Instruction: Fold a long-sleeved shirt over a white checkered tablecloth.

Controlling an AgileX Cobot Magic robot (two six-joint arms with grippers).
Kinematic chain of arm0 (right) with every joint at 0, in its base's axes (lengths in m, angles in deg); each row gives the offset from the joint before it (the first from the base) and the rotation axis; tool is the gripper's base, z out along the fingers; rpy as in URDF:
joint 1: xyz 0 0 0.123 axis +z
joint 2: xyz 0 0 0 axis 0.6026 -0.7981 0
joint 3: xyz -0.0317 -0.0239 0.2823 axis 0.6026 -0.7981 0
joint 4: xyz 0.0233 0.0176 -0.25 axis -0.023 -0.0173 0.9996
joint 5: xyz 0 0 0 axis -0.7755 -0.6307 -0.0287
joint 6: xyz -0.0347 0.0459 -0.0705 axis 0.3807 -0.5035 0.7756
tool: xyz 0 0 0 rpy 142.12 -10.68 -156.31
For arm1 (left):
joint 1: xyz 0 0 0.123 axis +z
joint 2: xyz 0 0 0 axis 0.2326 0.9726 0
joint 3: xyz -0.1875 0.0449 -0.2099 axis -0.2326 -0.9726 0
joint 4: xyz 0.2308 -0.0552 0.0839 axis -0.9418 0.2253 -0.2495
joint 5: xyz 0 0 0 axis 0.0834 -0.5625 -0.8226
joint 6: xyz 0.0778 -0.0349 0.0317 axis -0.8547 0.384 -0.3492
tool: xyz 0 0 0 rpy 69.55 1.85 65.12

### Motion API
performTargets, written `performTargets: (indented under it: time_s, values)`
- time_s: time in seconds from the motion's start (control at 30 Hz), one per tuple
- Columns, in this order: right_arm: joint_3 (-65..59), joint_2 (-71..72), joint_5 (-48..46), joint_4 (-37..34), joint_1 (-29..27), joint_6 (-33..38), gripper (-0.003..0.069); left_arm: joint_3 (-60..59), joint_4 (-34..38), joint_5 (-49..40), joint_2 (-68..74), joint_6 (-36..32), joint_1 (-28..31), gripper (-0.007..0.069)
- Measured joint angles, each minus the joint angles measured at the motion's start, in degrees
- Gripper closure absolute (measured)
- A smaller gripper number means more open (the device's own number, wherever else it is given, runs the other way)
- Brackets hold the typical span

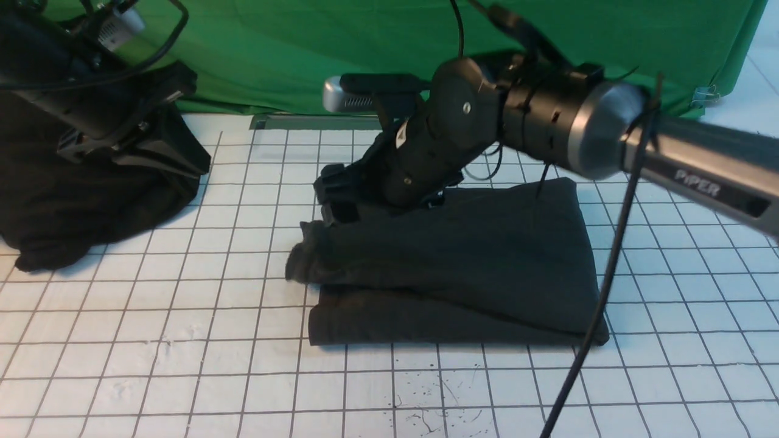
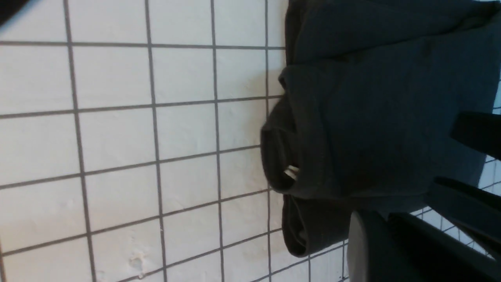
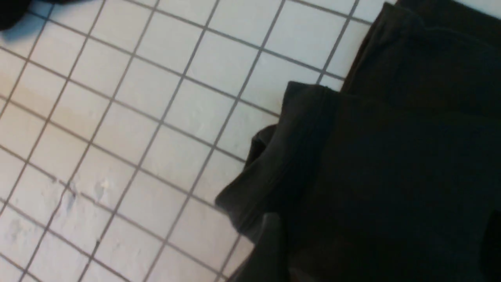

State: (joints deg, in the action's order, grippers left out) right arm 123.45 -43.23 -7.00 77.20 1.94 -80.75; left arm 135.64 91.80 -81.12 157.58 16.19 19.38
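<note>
Fingers wide apart, the right gripper (image 1: 328, 198) sits at the far left corner of the one long-sleeved shirt (image 1: 462, 267), which lies folded on the one white checkered tablecloth (image 1: 182, 340), while the left gripper (image 1: 115, 146), whose fingers are nearly closed, hangs over one black heap (image 1: 73, 207).

Folded shirt (image 2: 383, 117) on checkered tablecloth (image 2: 117, 137)

Right arm (image 1: 608, 131) reaches leftward, wrist bent down, fingers (image 3: 271, 250) spread; left arm (image 1: 61, 91) hangs raised far left.
</note>
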Motion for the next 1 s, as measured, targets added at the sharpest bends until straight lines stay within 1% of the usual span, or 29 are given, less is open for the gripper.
performTargets:
  time_s: [0.03, 0.07, 0.1, 0.13, 0.17, 0.23, 0.27, 0.3, 0.33, 0.37, 0.4, 0.53, 0.63, 0.73, 0.77, 0.83, 1.0]
  values:
    - [1.02, 1.55, -3.27, 1.12, -0.46, 0.96, 0.0024, 0.0, 0.39, -0.03, 0.0, 0.05, -0.06, 0.0538]
    - [1.22, 1.88, -3.26, 1.36, -0.57, 0.96, 0.0024, 0.0, 0.39, -0.03, 0.0, 0.07, -0.07, 0.053]
    - [2.96, 5.0, -9.82, 3.66, -1.63, 2.57, 0.0072, 0.0, 0.55, -0.03, -0.16, 0.46, -0.44, 0.0497]
    - [3.13, 5.33, -10.55, 4.31, -1.94, 2.7, 0.0079, 0.0, 0.55, -0.03, -0.16, 0.46, -0.44, 0.0493]
    - [4.08, 8.28, -16.7, 7.1, -3.18, 3.8, 0.0125, -0.06, 0.61, -0.03, -0.31, 0.9, -1.28, 0.0457]
    - [3.62, 11.9, -20.72, 9.85, -5.24, 5.61, 0.0179, -0.7, 0.61, -0.03, -0.78, 1.07, -3.17, 0.0413]
    - [2.62, 14.39, -21.57, 11.29, -6.34, 6.03, 0.0201, -1.44, 0.45, 0.03, -1.19, 1.12, -4.72, 0.0379]
    - [2.41, 14.8, -21.85, 11.51, -6.78, 6.11, 0.0205, -1.61, 0.37, 0.03, -1.25, 1.12, -4.99, 0.0379]
    - [0.22, 18.11, -22.41, 12.57, -8.69, 6.73, 0.0214, -3.01, -0.21, 0.03, -1.76, 1.12, -7.44, 0.0338]
    - [-0.49, 18.94, -22.39, 12.58, -8.93, 6.73, 0.0214, -3.2, -0.28, 0.03, -1.76, 1.12, -7.77, 0.0334]
    - [-2.89, 21.36, -22.63, 13.12, -10.54, 6.93, 0.0212, -4.65, -1.49, -0.09, -2.05, 1.36, -10.11, 0.0309]
    - [-14.31, 27.16, -23.08, 13.54, -14.34, 7.1, 0.0172, -9.52, -6.15, 1.16, -2.04, 4.03, -16.58, 0.0263]
    - [-24.57, 28.26, -20.84, 13.55, -15.82, 6.92, 0.0139, -13.8, -8.84, 6.42, -2.04, 6.52, -21.41, 0.0245]
    - [-36.5, 27.27, -11.18, 12.99, -16.08, 6.31, 0.0122, -17.63, -9.37, 12.69, -2.04, 7.54, -25.37, 0.0241]
    - [-37.11, 27.02, -10.55, 12.85, -16.08, 6.22, 0.0121, -17.86, -9.37, 13.53, -2.04, 7.54, -25.59, 0.024]
    - [-42.94, 24.95, -4.49, 12.44, -16.08, 5.26, 0.0118, -19.98, -9.42, 17.73, -1.7, 8.38, -27.74, 0.024]
    - [-45.4, 20.06, 1.18, 12.0, -16.12, 4.48, 0.0116, -20.24, -10.71, 20.91, 0.72, 11.65, -28.2, 0.0239]
